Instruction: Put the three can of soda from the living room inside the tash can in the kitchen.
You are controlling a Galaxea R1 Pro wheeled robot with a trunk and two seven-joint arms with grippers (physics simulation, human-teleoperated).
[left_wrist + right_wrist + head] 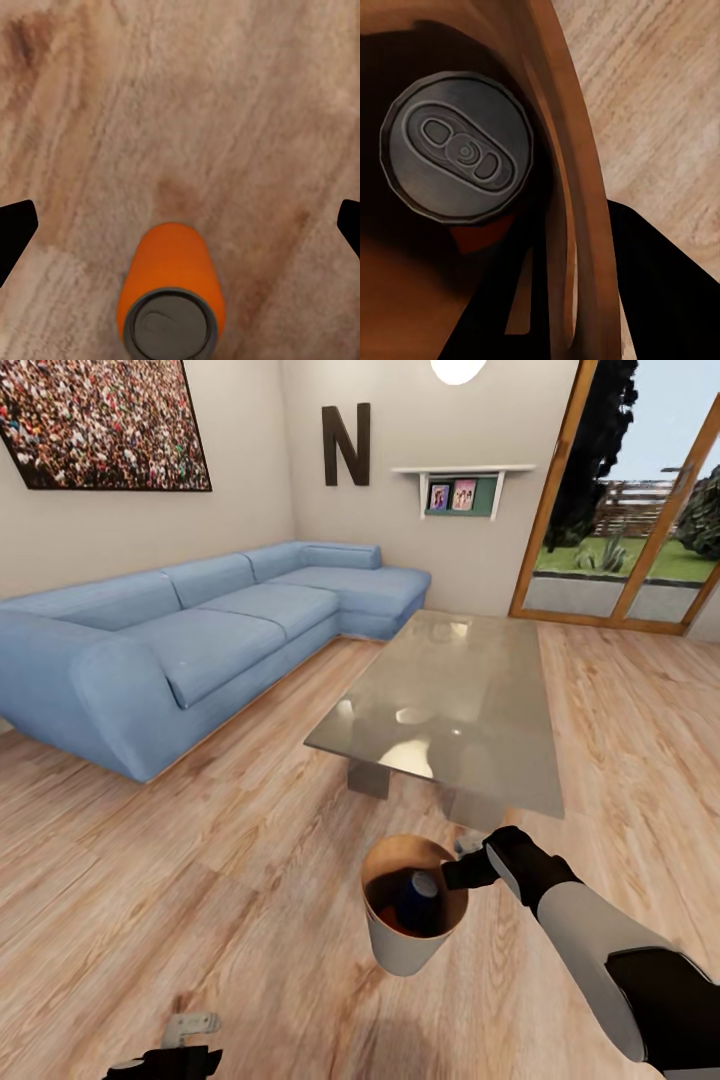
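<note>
Nearest the robot, low on its left side, the left gripper (185,1040) hangs over the wood floor (150,860). In its wrist view the two dark fingertips (15,232) stand wide apart with nothing between them, so the fingers are spread. An orange can (171,296) stands upright on the floor in that view, silver top toward the camera, long axis running away along the line of the fingers, roughly centred between them but short of the tips. Judgement: this can is the left arm's to take, and the fingers would close across its round body, not its ends.

A little farther, the right gripper (462,872) is at the rim of the tash can (395,950), which appears lifted and tilted, so it is probably pinching the rim. The right wrist view shows the copper inner wall (566,187) with a dark finger (652,300) outside it; I cannot tell more of the grip. Inside sits a dark blue can (420,900), silver top up (457,146), with something reddish-orange under it, possibly another can.

Beyond: the glass coffee table (460,710), its top bare of cans; then the blue sofa (200,630) along the left wall, and the garden doors (630,510) far right. Bin and cans are in the living room, not the kitchen.
</note>
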